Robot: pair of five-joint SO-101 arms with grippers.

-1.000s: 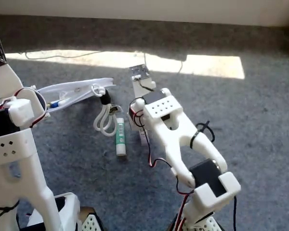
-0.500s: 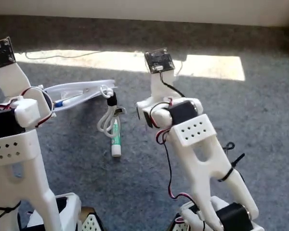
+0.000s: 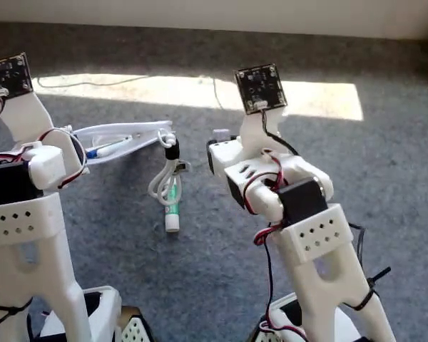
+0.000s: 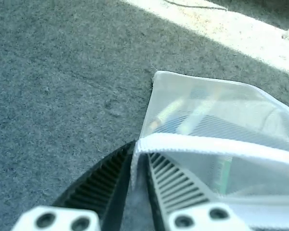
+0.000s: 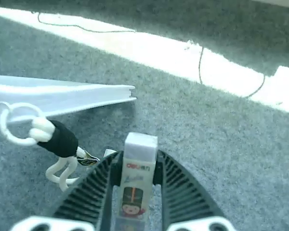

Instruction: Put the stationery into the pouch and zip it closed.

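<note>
A white mesh pouch [image 3: 128, 135] lies on the grey carpet with a blue pen [image 3: 103, 150] inside it. My left gripper [image 4: 138, 151] is shut on the pouch's edge [image 4: 183, 144] and holds that end a little off the floor. My right gripper [image 5: 137, 160] is shut on a white eraser [image 5: 136, 173] with printed wrapping, raised above the carpet just off the pouch's free end [image 5: 120, 94]. The eraser [image 3: 221, 134] also peeks out in front of the right arm in the high view. A green and white glue stick [image 3: 172, 203] lies loose on the carpet below the pouch.
A white cord loop [image 3: 159, 185] with a black toggle [image 5: 58, 139] and a ring [image 5: 19, 125] hangs off the pouch's end, partly draped over the glue stick. A thin cable [image 5: 202, 62] crosses a sunlit strip of carpet [image 3: 307, 100] farther back.
The right arm has risen from the carpet and drawn back with the eraser in its gripper. The cord loop and glue stick shifted slightly. The left arm kept its hold on the pouch.
</note>
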